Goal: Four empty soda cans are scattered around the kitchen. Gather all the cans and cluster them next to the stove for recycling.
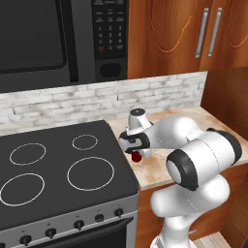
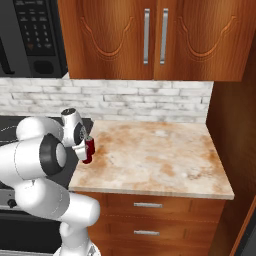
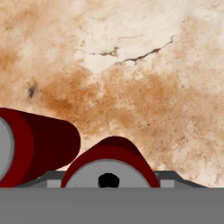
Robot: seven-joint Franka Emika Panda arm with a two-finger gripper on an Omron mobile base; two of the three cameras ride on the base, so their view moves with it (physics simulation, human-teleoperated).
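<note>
so, nearest the hand cam: a red can [image 3: 109, 164] sat right at the gripper [image 3: 109, 186], silver top w/ its dark opening facing the lens, dark finger bits showing on both sides of it. jaws looked clenched on that can, partway closed round it. a second red can [image 3: 41, 144] was just beside it in the hand view; whether they touched, couldn't tell.

from the base cams the gripper [image 2: 85, 147] hung over the counter [image 2: 165, 150], right at the stove [image 1: 63, 164] edge, w/ a red can [image 2: 90, 148] in it. in the left base view a bit of red [image 1: 137, 156] peeked out under the wrist, just beside the stove's right rim.

step in hand, my read: placing a can next to the stove w/ one already there, so prob mid-task. next move prob calls for lowering it till it's seated on the counter, close by the other can w/o knocking it, then letting go and backing straight up.

count: 2 red cans seen, 0 blue. 1 stove, 4 burner rings, a row of dark knobs on its front. farther back from the stove: brick backsplash [image 2: 140, 100], 1 microwave [image 1: 63, 38] above it, 2 wood cabinet doors [image 2: 150, 35] w/ 2 steel handles, 2 drawers [image 2: 150, 220] below the counter.
</note>
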